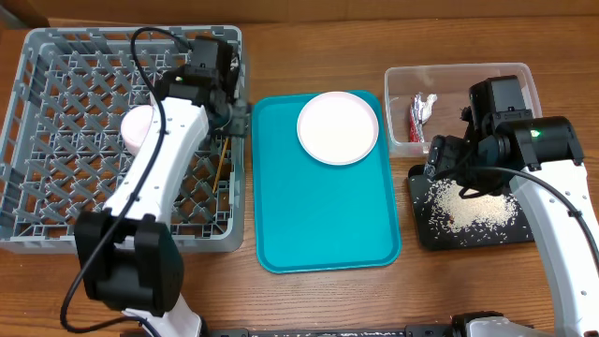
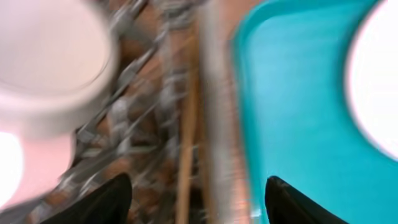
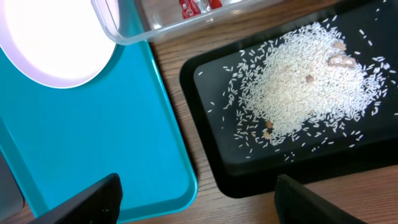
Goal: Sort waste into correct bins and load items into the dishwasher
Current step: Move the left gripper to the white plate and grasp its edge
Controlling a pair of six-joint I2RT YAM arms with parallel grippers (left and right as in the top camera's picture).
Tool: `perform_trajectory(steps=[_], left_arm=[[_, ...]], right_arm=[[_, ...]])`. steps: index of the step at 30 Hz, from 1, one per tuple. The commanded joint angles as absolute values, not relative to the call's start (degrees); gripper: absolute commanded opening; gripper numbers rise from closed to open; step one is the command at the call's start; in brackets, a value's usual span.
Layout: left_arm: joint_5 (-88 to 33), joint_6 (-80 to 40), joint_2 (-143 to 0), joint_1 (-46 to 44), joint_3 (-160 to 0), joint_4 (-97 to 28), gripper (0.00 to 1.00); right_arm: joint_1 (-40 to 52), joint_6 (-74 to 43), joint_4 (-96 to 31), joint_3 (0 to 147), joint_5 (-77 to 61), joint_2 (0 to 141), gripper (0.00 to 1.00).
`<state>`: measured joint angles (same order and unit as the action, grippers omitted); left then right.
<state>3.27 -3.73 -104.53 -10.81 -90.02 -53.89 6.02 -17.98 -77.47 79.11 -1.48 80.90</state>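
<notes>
Left pincer (image 1: 234, 112) at the right wall of the dish rack (image 1: 56, 112) in the overhead. Pinkish bowl (image 1: 138, 126) and chopsticks (image 1: 221, 168) are in the rack, plate (image 1: 338, 127) on teal tray (image 1: 328, 215), wrapper (image 1: 419, 117) in clear tub (image 1: 505, 75), rice (image 1: 473, 206) on black tray (image 1: 421, 234). Right pincer (image 1: 440, 168) is over that tray's left end. Left wrist, blurred: I see its fingers spread, empty. Right wrist: fingers wide apart, nothing held.

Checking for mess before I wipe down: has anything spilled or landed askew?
Rice is scattered loose across the black tray, with brown bits mixed in, though all inside its rim. The chopsticks sit tilted in the grey dish rack lattice.
</notes>
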Motion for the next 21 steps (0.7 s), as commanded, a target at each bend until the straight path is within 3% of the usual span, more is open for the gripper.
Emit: perform_trajectory(steps=[1, 9, 21], left_arm=[[-6.3, 1.1, -101.2, -15.7, -92.0, -50.6, 0.75], [-6.0, 11.5, -106.0, -25.8, -92.0, -41.8, 0.87], [-6.0, 18.5, -120.5, -34.2, -92.0, -36.5, 0.91]], right_arm=[[5.9, -18.1, -76.7, 79.5, -0.5, 80.4, 0.8], [5.9, -18.2, -77.1, 79.5, -0.5, 80.4, 0.84], [5.9, -18.2, -77.3, 79.5, -0.5, 80.4, 0.86]])
